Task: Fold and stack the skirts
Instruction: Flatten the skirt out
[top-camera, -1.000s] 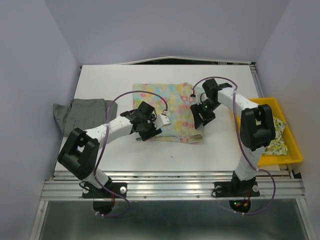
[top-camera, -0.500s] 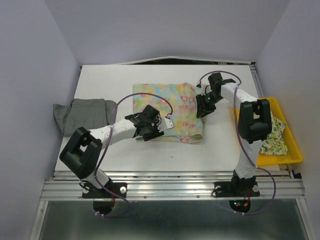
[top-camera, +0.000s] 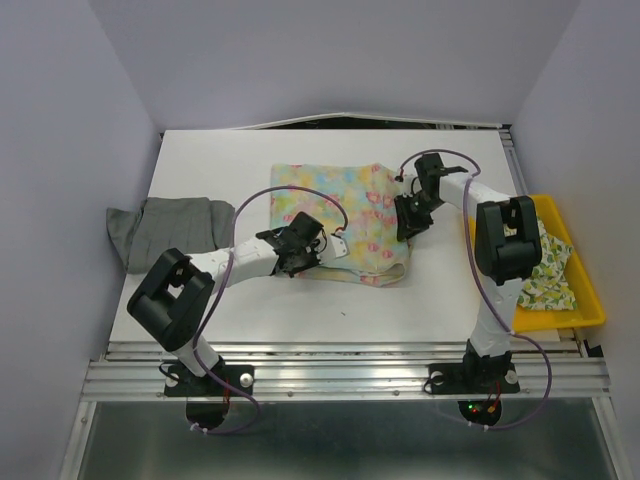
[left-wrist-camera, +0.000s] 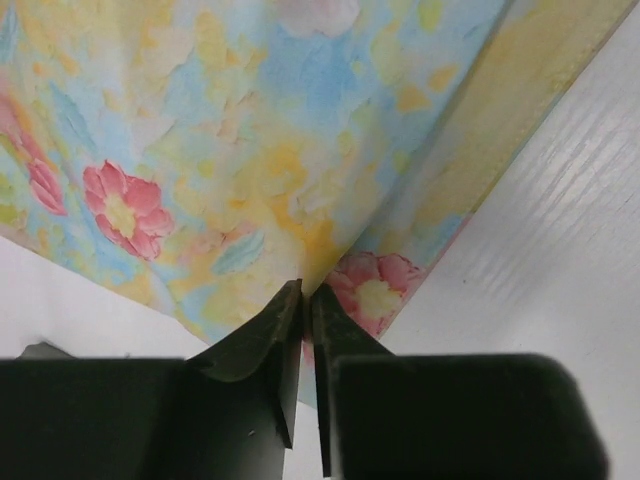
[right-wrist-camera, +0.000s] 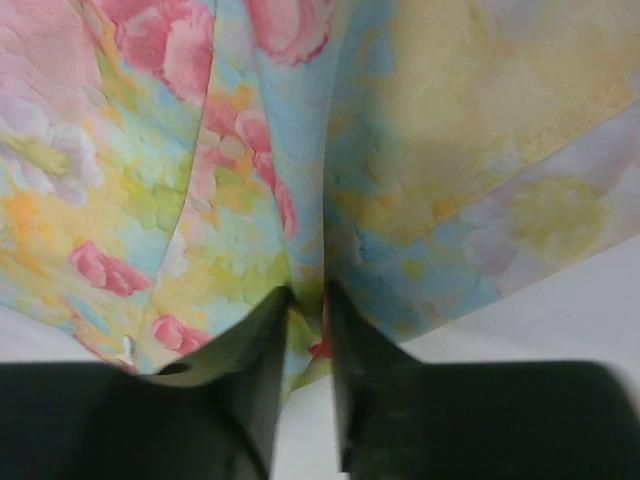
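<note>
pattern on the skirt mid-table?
Pastel yellow and blue with pink flowers. The skirt shows best in the left wrist view.

A white table (top-camera: 250, 160) stands enclosed by plain lavender walls (top-camera: 330, 55).

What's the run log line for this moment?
step: fold floral skirt | left pincer: shut on near-left corner | right pincer: partly open at right edge | grey skirt: far left | printed skirt: in yellow tray
</note>
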